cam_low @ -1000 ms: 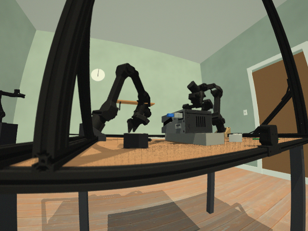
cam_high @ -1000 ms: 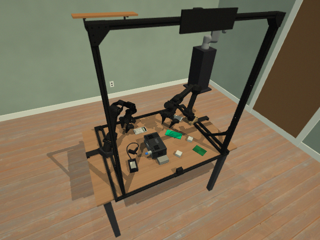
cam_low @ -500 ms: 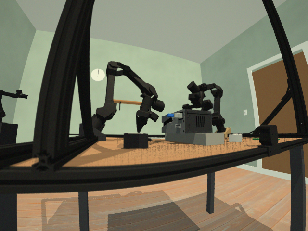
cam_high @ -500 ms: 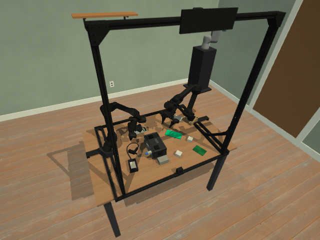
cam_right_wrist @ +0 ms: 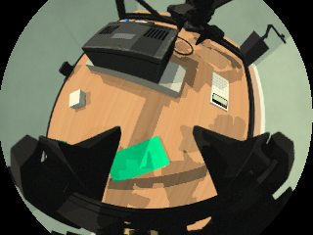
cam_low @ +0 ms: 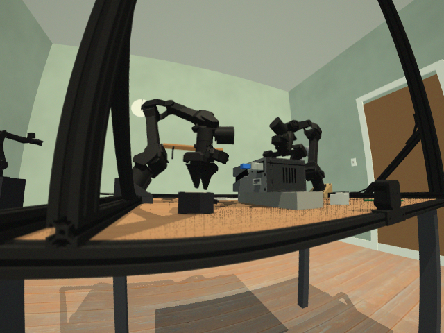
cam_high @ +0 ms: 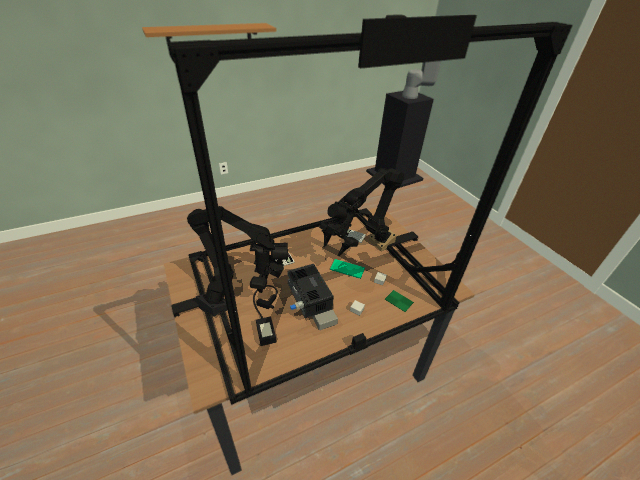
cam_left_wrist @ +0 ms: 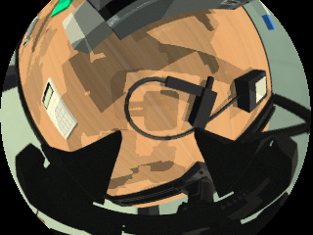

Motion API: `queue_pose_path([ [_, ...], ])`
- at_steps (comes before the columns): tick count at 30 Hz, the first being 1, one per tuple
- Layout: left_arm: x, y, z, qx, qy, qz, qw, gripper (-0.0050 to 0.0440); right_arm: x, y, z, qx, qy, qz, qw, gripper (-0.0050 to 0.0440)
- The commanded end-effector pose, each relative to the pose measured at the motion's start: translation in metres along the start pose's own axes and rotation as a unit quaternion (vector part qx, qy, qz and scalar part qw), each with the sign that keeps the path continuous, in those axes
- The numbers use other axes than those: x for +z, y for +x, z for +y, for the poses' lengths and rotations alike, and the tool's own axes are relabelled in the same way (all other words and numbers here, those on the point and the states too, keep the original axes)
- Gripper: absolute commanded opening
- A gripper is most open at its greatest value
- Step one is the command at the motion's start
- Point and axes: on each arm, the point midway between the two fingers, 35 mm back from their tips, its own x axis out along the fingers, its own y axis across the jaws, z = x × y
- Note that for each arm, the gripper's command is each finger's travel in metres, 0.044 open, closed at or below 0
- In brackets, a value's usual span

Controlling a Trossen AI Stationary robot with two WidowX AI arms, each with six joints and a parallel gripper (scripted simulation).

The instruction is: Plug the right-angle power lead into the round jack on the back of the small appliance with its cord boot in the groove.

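The right-angle plug (cam_high: 266,302) (cam_left_wrist: 201,109) lies on the table, its barrel and cord boot visible in the left wrist view. Its cord (cam_left_wrist: 127,106) loops loosely to the black power brick (cam_high: 265,329) (cam_low: 195,202) (cam_left_wrist: 245,93). The dark appliance (cam_high: 310,289) (cam_low: 286,175) (cam_right_wrist: 127,46) stands on a light grey base (cam_high: 326,321) (cam_low: 310,200) (cam_right_wrist: 171,84). Its round jack and groove cannot be made out. My left gripper (cam_low: 200,188) (cam_left_wrist: 158,133) is open and empty, above the table near the plug. My right gripper (cam_high: 333,250) (cam_right_wrist: 157,130) is open and empty, raised beyond the appliance.
A blue-tipped connector (cam_high: 297,306) (cam_low: 245,166) sticks out of the appliance. A calculator (cam_left_wrist: 59,110) (cam_right_wrist: 219,90), a bright green board (cam_high: 347,268) (cam_right_wrist: 142,159), a dark green board (cam_high: 399,300) and two white blocks (cam_high: 357,307) (cam_high: 380,278) lie about. Black frame posts surround the table.
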Motion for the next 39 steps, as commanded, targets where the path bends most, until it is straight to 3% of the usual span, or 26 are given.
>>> queue_pose_path([
  [1, 0.000, 0.000, -0.019, 0.009, 0.037, -0.032, 0.999, 0.0400, -0.001, 0.000, -0.001, -0.001, -0.002, 0.003, 1.000, 0.0400],
  [20, 0.000, -0.004, -0.061, 0.011, 0.119, -0.126, 0.985, 0.0400, -0.003, 0.001, -0.002, -0.003, -0.003, 0.007, 1.000, 0.0400],
  [39, -0.001, -0.002, -0.067, 0.010, 0.130, -0.141, 0.981, 0.0400, -0.003, 0.001, -0.002, -0.003, -0.003, 0.007, 1.000, 0.0400],
])
